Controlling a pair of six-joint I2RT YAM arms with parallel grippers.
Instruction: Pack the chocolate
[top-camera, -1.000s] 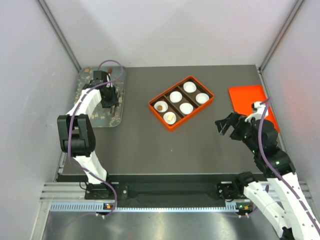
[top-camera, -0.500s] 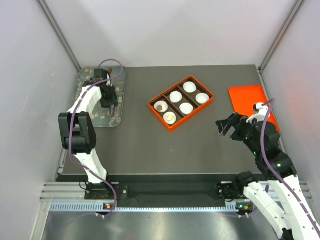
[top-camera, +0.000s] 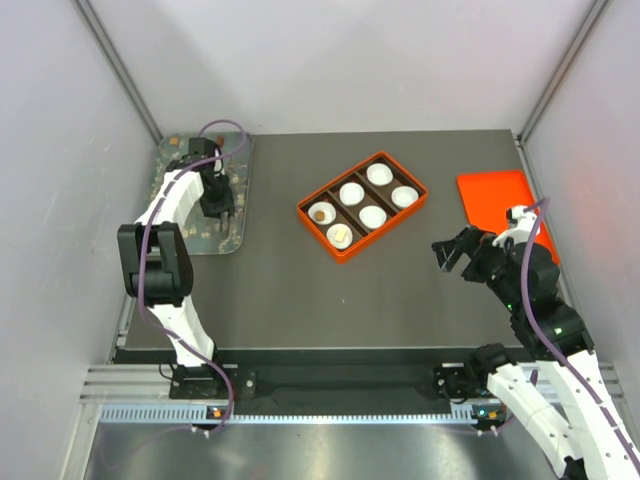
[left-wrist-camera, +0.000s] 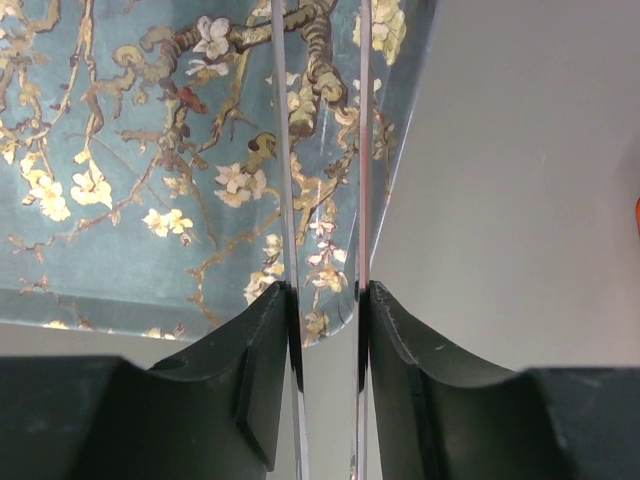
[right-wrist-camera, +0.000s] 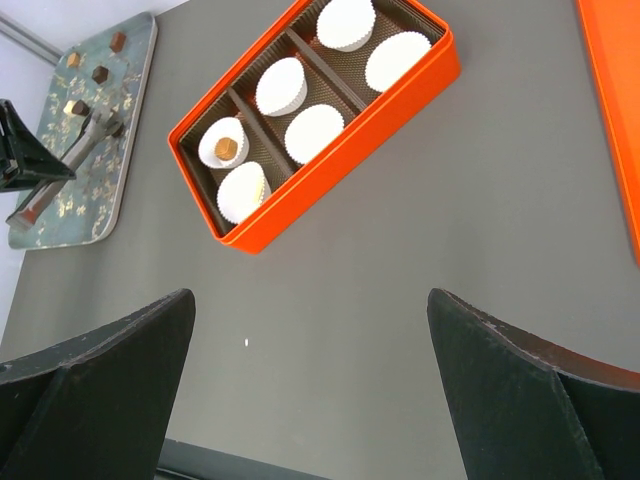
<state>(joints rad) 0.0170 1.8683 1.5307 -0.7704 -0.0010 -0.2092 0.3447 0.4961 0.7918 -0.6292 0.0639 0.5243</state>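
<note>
Metal tongs (left-wrist-camera: 283, 150) clamped in left gripper (left-wrist-camera: 328, 300) over floral tray (left-wrist-camera: 120, 150); right gripper (right-wrist-camera: 310, 330) fingers spread wide above table (right-wrist-camera: 400, 250). Loose chocolate (right-wrist-camera: 99, 73) at tray's far end; one brown piece (right-wrist-camera: 225, 148) in a cup inside orange box (right-wrist-camera: 350, 160).

The tray (top-camera: 185, 242) lies at the tabletop's (top-camera: 300, 300) left, the box (top-camera: 385, 227) centre, the lid (top-camera: 500, 205) right. Chocolates (right-wrist-camera: 100, 74) sit on the tray.

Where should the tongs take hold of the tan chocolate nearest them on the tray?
Best across its opposite sides, straight down from above: the tan chocolate is a low lump lying on the tray, a dark brown one right against its side. The left gripper holds the tongs.
</note>
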